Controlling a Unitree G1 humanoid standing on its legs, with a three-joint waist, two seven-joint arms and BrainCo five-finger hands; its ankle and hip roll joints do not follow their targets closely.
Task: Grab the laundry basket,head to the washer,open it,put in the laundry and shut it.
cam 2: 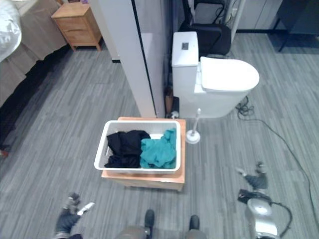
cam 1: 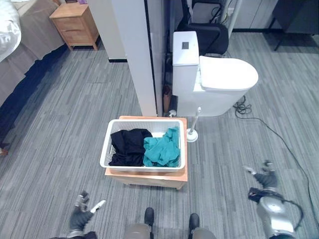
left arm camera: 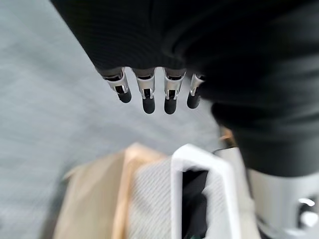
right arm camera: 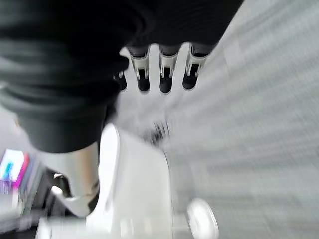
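A white laundry basket (cam 1: 107, 149) sits on a low wooden stand (cam 1: 149, 177) in the middle of the floor. Inside it lie black clothes (cam 1: 128, 146) on the left and teal clothes (cam 1: 162, 148) on the right. My left hand (cam 1: 81, 211) hangs low at the lower left, well short of the basket, fingers relaxed and holding nothing. My right hand (cam 1: 264, 178) is at the lower right, also apart from the basket, fingers spread. In the left wrist view the basket's rim (left arm camera: 199, 155) shows past the straight fingers (left arm camera: 148, 94). The right wrist view shows straight fingers (right arm camera: 166, 74).
A white pillar (cam 1: 137, 55) stands just behind the basket. A white toilet (cam 1: 214, 79) and a toilet brush (cam 1: 193, 130) are to its right. A wooden nightstand (cam 1: 76, 23) and a bed (cam 1: 12, 40) stand at the far left. Grey plank floor surrounds the stand.
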